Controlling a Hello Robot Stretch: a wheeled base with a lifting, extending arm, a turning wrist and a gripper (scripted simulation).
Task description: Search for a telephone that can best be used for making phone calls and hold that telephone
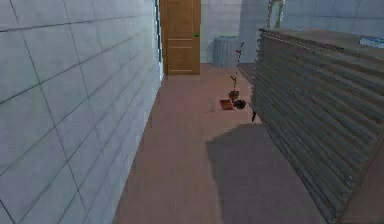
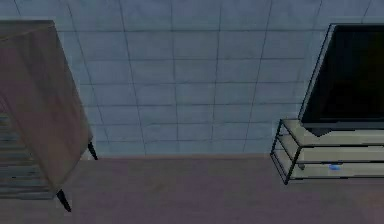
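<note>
The robot is searching at this step, with nothing yet to grasp. It is facing down a passage whose tiled wall (image 1: 70, 110) is running along the forward view's left, with bare brown floor (image 1: 190, 160) stretching ahead. A big slatted wooden dresser (image 1: 310, 110) is taking up the forward view's right, and it is showing again on thin dark legs at the arm side view's left. Out to the side, a dark television (image 2: 355, 75) is sitting on a low pale stand (image 2: 330, 155) against the same tiling. At the passage's far end a wooden door (image 1: 182, 35) is standing closed, with a pale blue bin (image 1: 226, 52) just beside it. A thin potted plant (image 1: 236, 95) is standing on the floor near the dresser's far corner. A small pale blue shape (image 1: 372, 42) is lying on the dresser's top at its right edge, too small to name.

Where the telephone is I cannot tell. How the fingers are standing I cannot tell either.

The next move is probably calling for a look at tops rather than floor. That likely means turning toward the dresser's top and the stand, or driving on down the passage, while keeping the base clear of the dresser's near corner and the plant.
</note>
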